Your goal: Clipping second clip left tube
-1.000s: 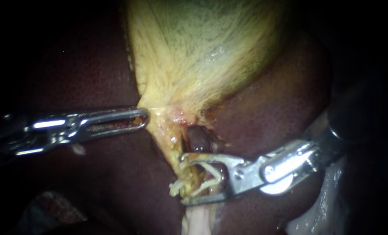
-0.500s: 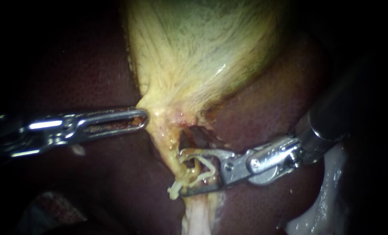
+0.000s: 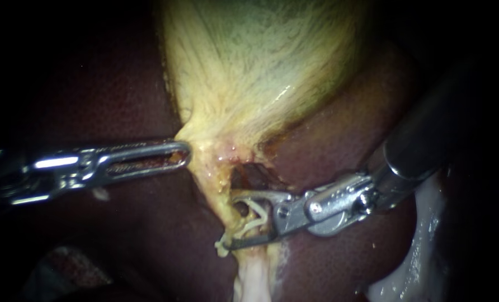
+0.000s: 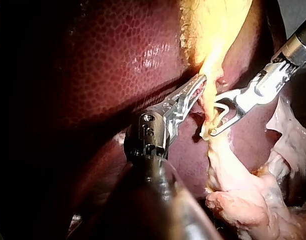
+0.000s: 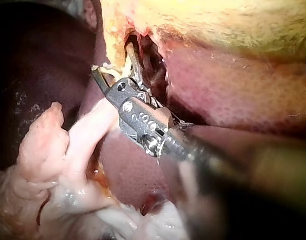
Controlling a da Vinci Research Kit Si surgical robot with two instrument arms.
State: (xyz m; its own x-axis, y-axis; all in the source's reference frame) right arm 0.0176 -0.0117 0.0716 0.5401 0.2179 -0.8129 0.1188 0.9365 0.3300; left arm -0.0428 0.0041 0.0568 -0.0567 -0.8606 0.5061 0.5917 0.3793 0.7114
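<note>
The yellow gallbladder [image 3: 255, 72] narrows to a neck, and a yellowish tube [image 3: 219, 187] runs down from it. My left instrument [image 3: 179, 152] comes in level from the left. Its jaws are shut on the edge of the gallbladder neck, also seen in the left wrist view [image 4: 198, 82]. My right instrument [image 3: 232, 221] enters from the right. Its jaws stand open and straddle the tube, one above and one below, with a pale clip [image 3: 258, 215] between them. The right wrist view shows these jaws [image 5: 113, 59] on either side of the strand.
Dark red liver [image 3: 121, 84] surrounds the neck on both sides. Pale fatty tissue [image 3: 252, 277] hangs below the tube, bulky in the right wrist view [image 5: 58, 150]. A dark opening [image 3: 252, 173] gapes beside the tube, just above the right instrument's jaws.
My right instrument has slid up and to the left along the tube, its jaws further over the strand and more of its shaft showing. The left instrument keeps its hold.
</note>
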